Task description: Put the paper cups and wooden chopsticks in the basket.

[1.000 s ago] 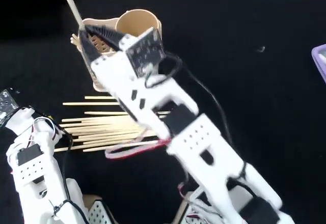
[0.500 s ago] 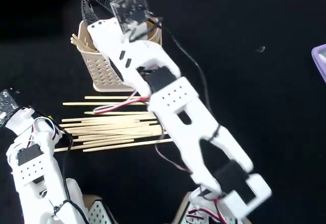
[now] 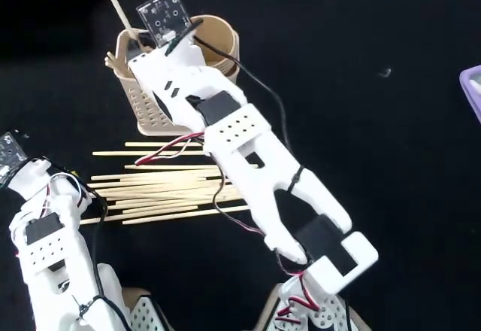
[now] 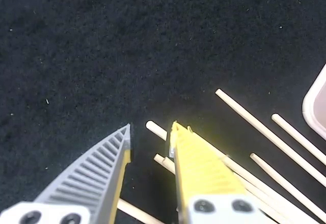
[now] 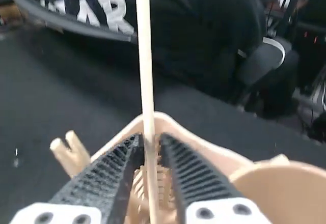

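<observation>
My right jaws are closed narrow on one wooden chopstick. It stands almost upright over the basket at the far left of the tabletop. I grip it low, just above the rim, I think so that its end drops inside the basket on release and not onto the tabletop. The lower end itself is hidden behind my jaws. In the same basket, on its right side, sit the paper cups, one inside the other as far as I can see. Some chopstick ends stick out at its left side. Many loose chopsticks lie in a flat row nearer to me. My left jaws hang over the left ends of this row, partly open and holding nothing, in my judgement placed there to take the next one.
</observation>
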{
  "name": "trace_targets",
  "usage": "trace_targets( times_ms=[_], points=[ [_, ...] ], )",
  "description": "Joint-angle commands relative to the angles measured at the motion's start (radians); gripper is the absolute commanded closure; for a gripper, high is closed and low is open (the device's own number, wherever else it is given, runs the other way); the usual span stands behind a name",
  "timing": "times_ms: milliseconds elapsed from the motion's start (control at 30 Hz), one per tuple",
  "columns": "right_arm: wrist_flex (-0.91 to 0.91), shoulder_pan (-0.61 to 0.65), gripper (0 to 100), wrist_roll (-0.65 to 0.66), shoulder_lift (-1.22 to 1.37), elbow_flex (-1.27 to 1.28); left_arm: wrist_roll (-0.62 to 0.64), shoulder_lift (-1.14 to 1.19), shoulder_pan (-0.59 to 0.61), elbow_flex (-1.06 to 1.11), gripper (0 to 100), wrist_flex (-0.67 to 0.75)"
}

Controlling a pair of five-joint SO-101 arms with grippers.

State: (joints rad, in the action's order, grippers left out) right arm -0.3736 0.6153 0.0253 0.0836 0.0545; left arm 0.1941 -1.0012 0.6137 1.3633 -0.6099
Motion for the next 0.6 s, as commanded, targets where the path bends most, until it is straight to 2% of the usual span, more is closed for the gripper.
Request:
trace_targets(
  times_ms=[0, 200, 367, 467, 567],
  points=[
    [-0.11, -0.006, 84.3, -0.008, -0.137, -0.064, 0.005, -0.021, -0.002, -0.01, 86, 0.017],
    [-0.276, 0.012, 84.3, -0.003, -0.335, -0.058, 0.005, -0.021, -0.002, -0.01, 86, 0.017],
    [-0.635, 0.097, 84.3, 0.0, -0.486, -0.031, 0.005, -0.021, -0.002, -0.01, 86, 0.017],
    [-0.796, 0.157, 84.0, 0.006, -0.516, 0.082, 0.005, -0.021, -0.002, -0.01, 86, 0.017],
    [-0.796, 0.163, 83.9, 0.097, -0.504, 0.288, 0.005, -0.021, -0.002, -0.01, 86, 0.017]
  ],
)
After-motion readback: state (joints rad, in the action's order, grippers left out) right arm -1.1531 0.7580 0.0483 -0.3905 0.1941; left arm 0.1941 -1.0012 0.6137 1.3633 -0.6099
